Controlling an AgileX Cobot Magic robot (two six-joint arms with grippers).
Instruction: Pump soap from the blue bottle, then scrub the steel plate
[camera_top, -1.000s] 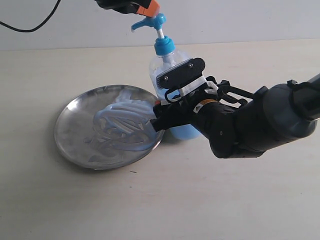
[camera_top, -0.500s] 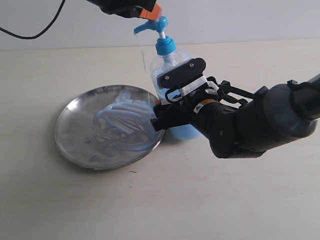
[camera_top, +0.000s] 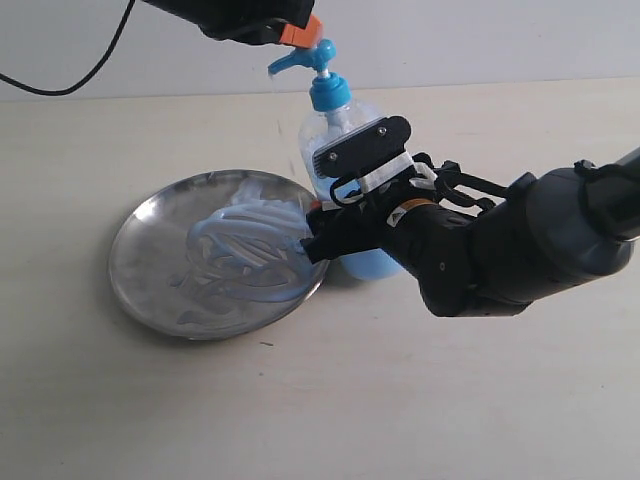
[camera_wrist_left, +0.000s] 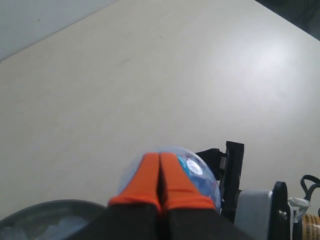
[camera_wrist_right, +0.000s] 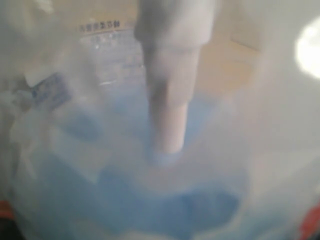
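The blue bottle (camera_top: 335, 130) stands upright just right of the steel plate (camera_top: 150, 250). My right gripper (camera_top: 335, 228) is shut round the bottle's body; in the right wrist view the bottle (camera_wrist_right: 150, 175) fills the picture, with its white dip tube (camera_wrist_right: 170, 100) inside. My left gripper (camera_top: 300, 33) is shut, and its orange fingertips (camera_wrist_left: 150, 175) rest on top of the blue pump head (camera_top: 305, 57). Pale blue soap (camera_top: 245, 245) lies in streaks on the plate's right half. A thin strand of soap (camera_top: 285, 130) hangs from the nozzle toward the plate.
The pale tabletop (camera_top: 300, 400) stretches round the plate and bottle. A black cable (camera_top: 70, 55) hangs at the back left. My right arm's dark body (camera_top: 520, 245) lies low over the table on the right.
My left gripper has come down on the pump head, and the pump stem is shorter. A thin strand of soap now hangs from the nozzle. The right arm, bottle and plate have not moved.
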